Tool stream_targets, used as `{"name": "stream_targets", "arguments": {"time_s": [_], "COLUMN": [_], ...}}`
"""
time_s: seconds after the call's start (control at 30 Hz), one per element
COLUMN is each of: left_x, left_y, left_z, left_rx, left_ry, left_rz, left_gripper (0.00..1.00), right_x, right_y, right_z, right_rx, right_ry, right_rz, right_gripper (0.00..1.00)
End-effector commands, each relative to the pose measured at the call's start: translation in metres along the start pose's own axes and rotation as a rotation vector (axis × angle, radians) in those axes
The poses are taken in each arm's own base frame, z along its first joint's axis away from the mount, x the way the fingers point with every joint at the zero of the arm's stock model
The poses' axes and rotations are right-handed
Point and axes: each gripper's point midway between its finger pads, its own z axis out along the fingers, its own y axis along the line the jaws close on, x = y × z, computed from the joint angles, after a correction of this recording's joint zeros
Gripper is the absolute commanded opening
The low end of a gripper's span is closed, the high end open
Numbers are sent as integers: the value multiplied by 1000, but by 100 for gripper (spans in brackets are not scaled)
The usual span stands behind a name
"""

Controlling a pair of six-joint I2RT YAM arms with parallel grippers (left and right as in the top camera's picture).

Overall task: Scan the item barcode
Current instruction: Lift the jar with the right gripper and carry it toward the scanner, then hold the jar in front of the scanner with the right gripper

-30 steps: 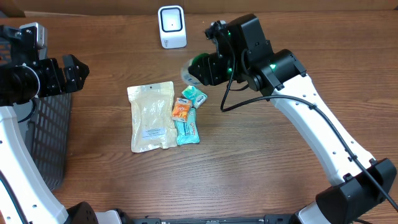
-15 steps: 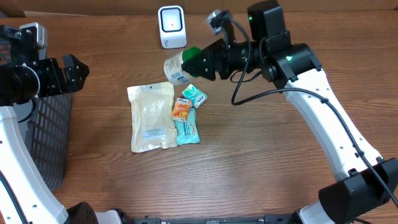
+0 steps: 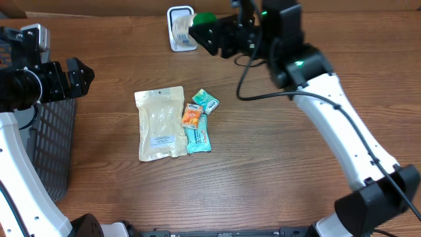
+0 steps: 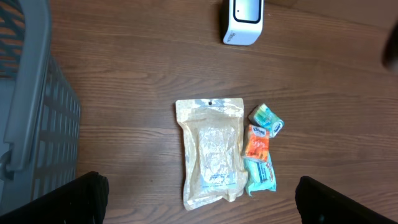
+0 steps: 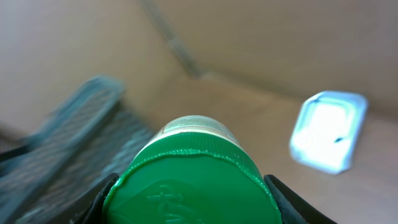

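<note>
A bottle with a green cap (image 3: 204, 18) is held at the back of the table, its pale body right in front of the white barcode scanner (image 3: 176, 36). My right gripper (image 3: 212, 36) is shut on the bottle's cap. The right wrist view looks down on the cap (image 5: 189, 186), with black fingers (image 5: 99, 199) on either side and the scanner (image 5: 328, 130) blurred beyond. Which way the bottle's label faces does not show. Far off at the left, over the basket, my left gripper (image 3: 82, 76) is open and empty (image 4: 199, 214).
A beige pouch (image 3: 161, 124), an orange packet (image 3: 191, 116) and two teal packets (image 3: 205, 101) (image 3: 198, 137) lie mid-table. A dark mesh basket (image 3: 49, 138) stands at the left edge. A cardboard wall runs behind the scanner.
My right arm has carried the bottle from above the packets back and left, up to the scanner's face. The left arm has not moved.
</note>
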Motion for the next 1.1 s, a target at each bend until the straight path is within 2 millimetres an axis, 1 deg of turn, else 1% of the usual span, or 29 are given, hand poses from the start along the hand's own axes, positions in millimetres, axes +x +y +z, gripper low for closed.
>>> {"name": "stream_targets", "arguments": {"time_s": [0.0, 0.07, 0.1, 0.13, 0.17, 0.2, 0.33, 0.4, 0.57, 0.63, 0.7, 0.77, 0.87, 0.93, 1.0, 1.07], "left_x": [-2, -2, -2, -2, -2, -2, -2, -2, -2, -2, -2, -2, -2, -2, -2, -2], "left_y": [-6, -6, -6, -6, -6, -6, -6, -6, -6, -6, -6, -6, -6, -6, -6, -6], "left_z": [-9, -9, -9, -9, -9, -9, -9, -9, -9, -9, -9, -9, -9, -9, -9, -9], "left_rx": [9, 8, 8, 8, 8, 9, 8, 9, 9, 9, 9, 8, 8, 8, 8, 8], "left_ry": [-29, -30, -30, -30, -30, -29, -30, -29, -29, -29, -29, -30, -30, -30, -30, -30], "left_rz": [38, 39, 39, 39, 39, 38, 39, 38, 38, 38, 38, 39, 39, 39, 39, 39], "left_gripper": [100, 100, 100, 100, 100, 100, 100, 100, 100, 100, 100, 100, 99, 99, 100, 100], "right_x": [-20, -22, -22, -23, -23, -21, -13, -4, 12, 20, 31, 38, 42, 38, 33, 29], "right_y": [-42, -56, -61, -68, -73, -79, -96, -106, -120, -128, -137, -144, -159, -169, -172, -171], "right_z": [24, 39, 46, 54, 60, 70, 97, 112, 138, 148, 158, 165, 175, 182, 189, 192], "right_rx": [348, 431, 458, 484, 497, 509, 532, 547, 562, 583, 611, 614, 618, 627, 625, 609], "right_ry": [-145, -189, -206, -228, -240, -245, -249, -247, -264, -275, -303, -321, -312, -307, -299, -289], "right_rz": [-168, -241, -270, -310, -347, -406, -628, -735, -954, -1055, -1166, -1203, -1201, -1198, -1195, -1196], "right_gripper": [25, 27, 31, 39, 43, 45, 45, 45, 44, 38, 34, 31, 30, 30, 29, 29]}}
